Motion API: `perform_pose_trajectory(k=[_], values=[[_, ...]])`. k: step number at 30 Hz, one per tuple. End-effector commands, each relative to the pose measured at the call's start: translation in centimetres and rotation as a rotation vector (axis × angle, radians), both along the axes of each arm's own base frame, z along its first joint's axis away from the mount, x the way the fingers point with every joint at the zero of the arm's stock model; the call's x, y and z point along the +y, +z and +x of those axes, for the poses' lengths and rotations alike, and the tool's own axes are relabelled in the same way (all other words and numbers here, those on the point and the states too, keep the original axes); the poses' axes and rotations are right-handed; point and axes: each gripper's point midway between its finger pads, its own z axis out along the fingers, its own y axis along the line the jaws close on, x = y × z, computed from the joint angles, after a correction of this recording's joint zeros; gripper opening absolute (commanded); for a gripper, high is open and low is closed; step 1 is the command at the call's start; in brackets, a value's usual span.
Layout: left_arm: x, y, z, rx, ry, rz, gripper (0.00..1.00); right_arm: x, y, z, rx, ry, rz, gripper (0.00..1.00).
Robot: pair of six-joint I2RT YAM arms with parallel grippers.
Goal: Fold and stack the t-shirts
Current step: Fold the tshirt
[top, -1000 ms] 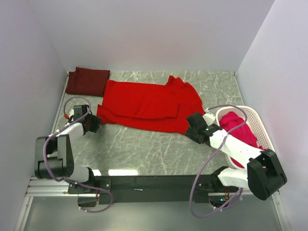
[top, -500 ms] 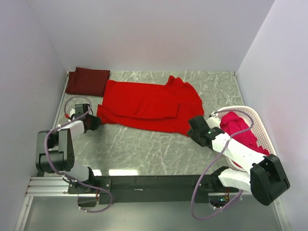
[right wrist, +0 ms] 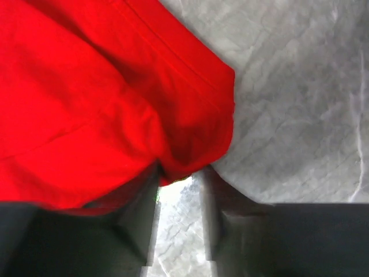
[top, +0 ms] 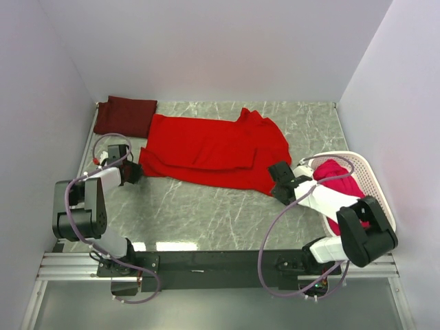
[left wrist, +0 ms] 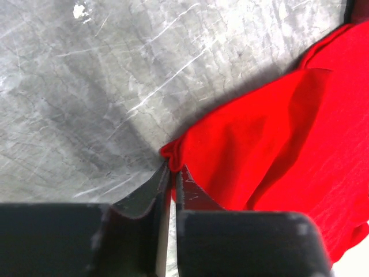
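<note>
Where the overhead camera looks down, the red shirt [top: 213, 148] lies spread over the far half of the counter [top: 206, 213], its long axis running left to right and dipping nearer at the right end. Only this view takes in the whole folded maroon shirt [top: 125, 115] in the far left corner, just beside the red one, and the pink shirt [top: 340, 175] heaped in a white basket [top: 371, 175] at the right edge. The left pincer [top: 130, 172] sits at the red shirt's near left corner, the right pincer [top: 278, 180] at its near right corner

From the left wrist comes what the overhead cannot settle: the fingers are almost together, clenched on a small fold at the shirt's corner, a red sliver showing between them, with cloth fanning away to the right

From the right wrist, the fingers stand apart, released, with bare counter showing in the gap; the shirt's hemmed corner lies at their mouth, lapping one fingertip, ungripped
</note>
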Motion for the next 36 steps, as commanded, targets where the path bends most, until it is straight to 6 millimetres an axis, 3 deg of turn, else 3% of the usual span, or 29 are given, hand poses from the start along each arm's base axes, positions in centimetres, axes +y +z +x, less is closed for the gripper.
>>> perform_pose_trajectory(k=[1, 2, 5, 12, 15, 17, 24, 31, 34, 36], values=[[0.6, 0.6, 0.8, -0.003, -0.008, 0.047, 0.05, 0.0, 0.4, 1.7, -0.034, -0.006, -0.012, 0.36], [0.7, 0.5, 0.8, 0.002, -0.012, 0.052, 0.01, -0.1, 0.5, 1.8, -0.032, -0.008, -0.018, 0.25], [1.0, 1.0, 1.0, 0.007, -0.015, 0.075, 0.01, -0.7, 1.2, 1.7, -0.036, -0.002, -0.045, 0.12], [3.6, 3.6, 0.2, 0.087, -0.004, 0.226, 0.01, -2.1, 5.8, 1.0, -0.103, 0.024, -0.059, 0.02], [4.6, 4.5, -1.0, 0.116, 0.005, 0.282, 0.01, -2.7, 6.2, -0.3, -0.093, 0.034, -0.060, 0.02], [4.8, 5.1, -1.5, 0.108, 0.004, 0.293, 0.01, -2.8, 5.9, -1.0, -0.076, 0.036, -0.055, 0.02], [6.2, 3.8, -4.8, 0.197, 0.028, 0.315, 0.01, -2.8, 2.7, -4.5, -0.003, 0.043, 0.005, 0.02], [6.5, 3.0, -8.0, 0.222, 0.063, 0.259, 0.01, -2.0, 1.9, -7.3, -0.004, 0.055, 0.111, 0.04], [5.9, 2.4, -9.1, 0.231, 0.058, 0.229, 0.25, -1.7, 1.4, -8.4, 0.009, 0.077, 0.144, 0.11], [5.5, 2.2, -9.7, 0.225, 0.056, 0.203, 0.40, -1.3, 1.3, -8.8, 0.000, 0.087, 0.174, 0.27]])
